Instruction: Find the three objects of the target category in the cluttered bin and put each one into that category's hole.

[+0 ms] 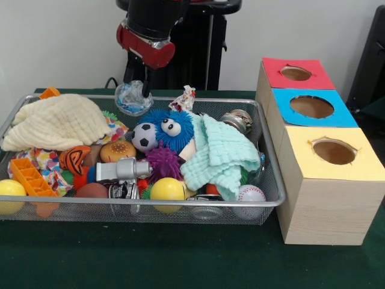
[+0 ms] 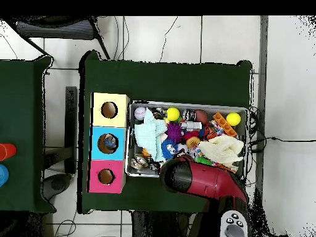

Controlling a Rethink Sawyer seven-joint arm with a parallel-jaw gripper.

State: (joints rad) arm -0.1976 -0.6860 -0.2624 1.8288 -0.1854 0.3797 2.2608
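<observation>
While the front view shows your gripper (image 1: 137, 90) raised over the wire bin's (image 1: 274, 201) far rim, jaws clamped on a crumpled clear plastic wrapper (image 1: 132, 98), you're mid-carry; next, swing it toward the three-hole box (image 1: 325, 198). From overhead, the arm (image 2: 200, 179) hides the wrapper, and which hole (image 2: 105, 176) suits it you can't tell.

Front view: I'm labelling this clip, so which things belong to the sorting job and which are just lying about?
Job: gripper, clear plastic piece hanging from it, mesh bin, hole box.

Lying about, as far as shown: cream cloth, mint cloth, soccer ball, yellow ball, baseball.
</observation>
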